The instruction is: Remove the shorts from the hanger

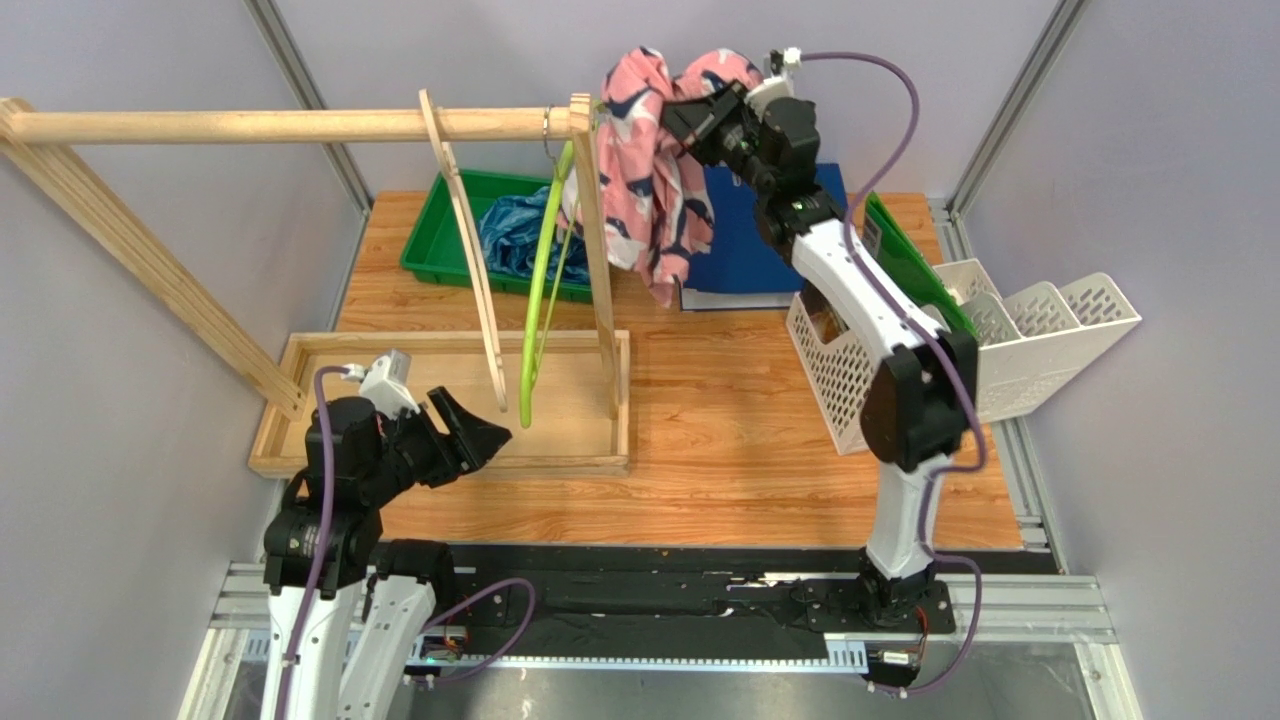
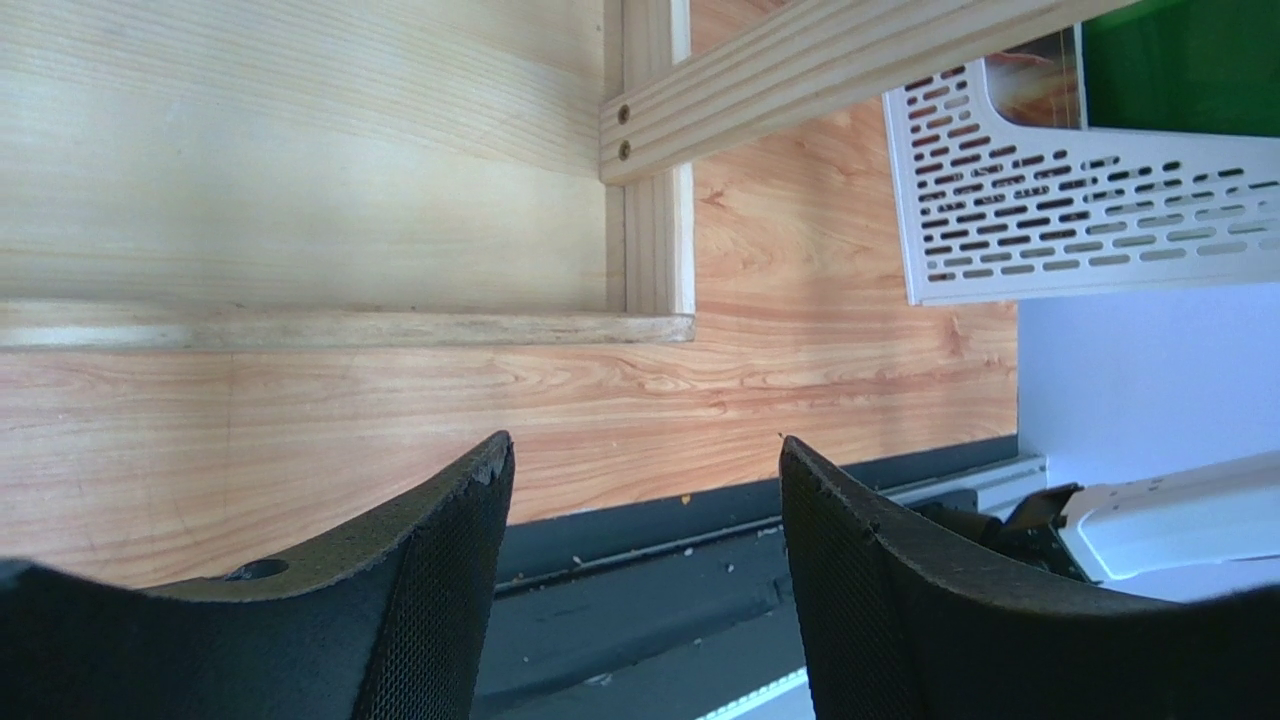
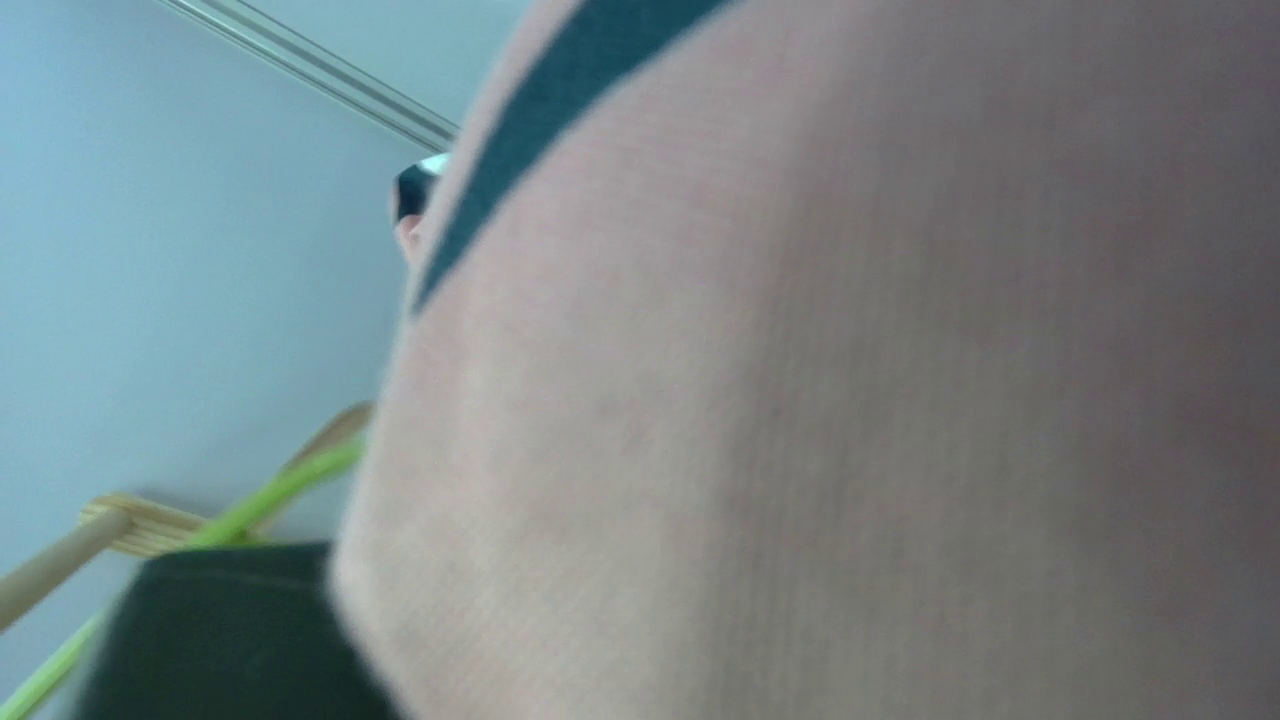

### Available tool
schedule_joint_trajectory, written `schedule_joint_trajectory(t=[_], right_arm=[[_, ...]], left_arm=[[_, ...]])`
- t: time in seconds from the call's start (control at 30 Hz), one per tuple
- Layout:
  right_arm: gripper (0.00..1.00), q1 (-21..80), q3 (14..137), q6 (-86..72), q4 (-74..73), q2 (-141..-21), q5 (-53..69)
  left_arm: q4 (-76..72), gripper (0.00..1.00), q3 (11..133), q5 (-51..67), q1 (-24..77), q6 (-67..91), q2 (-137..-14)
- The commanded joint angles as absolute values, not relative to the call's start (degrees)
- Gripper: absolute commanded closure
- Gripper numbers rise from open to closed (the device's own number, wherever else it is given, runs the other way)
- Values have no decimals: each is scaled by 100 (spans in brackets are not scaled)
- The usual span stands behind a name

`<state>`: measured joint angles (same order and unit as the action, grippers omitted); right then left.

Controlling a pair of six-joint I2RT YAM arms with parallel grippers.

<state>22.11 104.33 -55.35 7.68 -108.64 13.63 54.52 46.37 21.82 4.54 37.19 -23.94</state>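
The pink shorts (image 1: 649, 165) with dark-blue and white shapes hang bunched from my right gripper (image 1: 706, 113), which is shut on them high at the right end of the wooden rail. They fill the right wrist view (image 3: 842, 375) and hide the jaws there. The green hanger (image 1: 541, 285) hangs bare from the rail just left of the shorts; it also shows in the right wrist view (image 3: 256, 510). The blue-teal shorts (image 1: 519, 225) lie in the green bin (image 1: 436, 248) at the back. My left gripper (image 1: 478, 438) is open and empty, raised well above the wooden tray's front edge; the left wrist view (image 2: 646, 450) shows only the table between its fingers.
A wooden rack with its rail (image 1: 271, 125) and slanted legs stands in a shallow wooden tray (image 1: 301, 435). White perforated baskets (image 1: 1037, 338) stand at the right, also in the left wrist view (image 2: 1082, 195). A blue board (image 1: 751, 248) lies at the back.
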Motion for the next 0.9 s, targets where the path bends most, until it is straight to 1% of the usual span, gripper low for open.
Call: schedule_joint_trajectory(t=[0.0, 0.03, 0.07, 0.1, 0.13, 0.17, 0.23, 0.27, 0.3, 0.43, 0.57, 0.7, 0.8, 0.83, 0.87], right_arm=[[100, 2355, 12335, -6222, 2074, -12134, 1556], [100, 2486, 13427, -6257, 2005, -12842, 1556], [100, 2566, 14204, -6240, 1891, -13328, 1521], [100, 2653, 14856, -6214, 1777, -13742, 1320], [100, 2811, 15350, -6214, 1802, -14416, 1170], [100, 2882, 15755, -6327, 2002, -14597, 847], [100, 3040, 15331, -6433, 2615, -14695, 494], [100, 3093, 14841, -6390, 2750, -14652, 327], [100, 3163, 14714, -6329, 2821, -14677, 90], [100, 3498, 15301, -6003, 2567, -15336, 9], [100, 3516, 14881, -5845, 2593, -15661, -281], [100, 3384, 15020, -5905, 2180, -16161, -141], [100, 3331, 14915, -6152, 2058, -16294, -88], [100, 3331, 14906, -6100, 2022, -16304, -88], [95, 3340, 14898, -6074, 1978, -16304, 164]], left_arm=[[5151, 30, 4544, 1995, 483, 3753, -2461], [5124, 30, 4518, 1952, 483, 3814, -2452], [5115, 30, 4491, 1847, 483, 3858, -2435], [5054, 30, 4448, 1811, 483, 3902, -2435], [5010, 30, 4421, 1767, 483, 3989, -2435], [4975, 30, 4377, 1697, 483, 4025, -2443], [4782, 30, 4333, 1653, 475, 4122, -2469], [4729, 30, 4316, 1626, 475, 4157, -2548], [4589, 31, 4255, 1609, 475, 4209, -2592], [3922, 32, 3938, 1722, 475, 4762, -2786], [2624, 33, 3473, 2082, 475, 5465, -3146], [1864, 33, 3375, 2311, 466, 5949, -3760], [1311, 34, 3384, 2478, 457, 6230, -4235], [1188, 34, 3384, 2505, 457, 6292, -4419], [943, 34, 3419, 2522, 457, 6354, -4517]])
